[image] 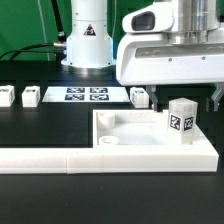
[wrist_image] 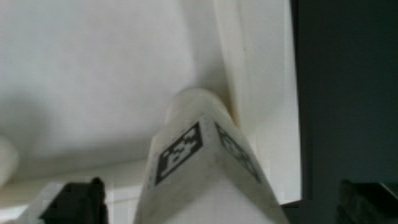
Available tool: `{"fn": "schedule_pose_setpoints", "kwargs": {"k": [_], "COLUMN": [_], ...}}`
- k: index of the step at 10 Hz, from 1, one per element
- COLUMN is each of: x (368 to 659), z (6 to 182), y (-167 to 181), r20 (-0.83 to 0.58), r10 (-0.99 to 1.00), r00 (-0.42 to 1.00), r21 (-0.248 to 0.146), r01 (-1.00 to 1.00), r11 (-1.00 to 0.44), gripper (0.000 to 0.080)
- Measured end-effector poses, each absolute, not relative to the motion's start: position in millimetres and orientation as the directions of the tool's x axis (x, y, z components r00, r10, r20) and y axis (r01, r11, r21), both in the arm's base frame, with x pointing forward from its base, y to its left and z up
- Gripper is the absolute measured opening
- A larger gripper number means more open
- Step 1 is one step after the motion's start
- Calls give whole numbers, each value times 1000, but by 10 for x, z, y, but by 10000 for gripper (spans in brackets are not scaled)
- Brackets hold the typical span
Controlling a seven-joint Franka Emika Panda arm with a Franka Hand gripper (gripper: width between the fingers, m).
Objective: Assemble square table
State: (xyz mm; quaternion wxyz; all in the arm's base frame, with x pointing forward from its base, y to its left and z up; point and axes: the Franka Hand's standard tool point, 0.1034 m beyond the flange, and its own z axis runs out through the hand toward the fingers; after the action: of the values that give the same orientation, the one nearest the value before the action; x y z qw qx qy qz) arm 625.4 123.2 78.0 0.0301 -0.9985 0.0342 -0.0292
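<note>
The white square tabletop lies flat with its raised rim up. One white block leg with black-and-white tags stands upright in the corner at the exterior view's right. My gripper is open just above it, one finger on each side, neither touching. In the wrist view the leg rises between the two dark fingertips of the gripper, with gaps on both sides, next to the tabletop's rim. Three more legs lie on the black table: two at the left, one behind the tabletop.
The marker board lies behind, before the robot base. The long white border bar runs along the front, with the tabletop against it. A third loose leg sits at the exterior view's far left edge.
</note>
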Motion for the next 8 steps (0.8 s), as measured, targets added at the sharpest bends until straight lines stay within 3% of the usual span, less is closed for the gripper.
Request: {"fn": "schedule_pose_setpoints", "kwargs": {"k": [8], "x": [6262], "z": [773], "y": [1171], "r20": [74], "r10": [371], "r00": [926], "r21": [-17], "r01": [373], "r11": [-928], "gripper": [649]}}
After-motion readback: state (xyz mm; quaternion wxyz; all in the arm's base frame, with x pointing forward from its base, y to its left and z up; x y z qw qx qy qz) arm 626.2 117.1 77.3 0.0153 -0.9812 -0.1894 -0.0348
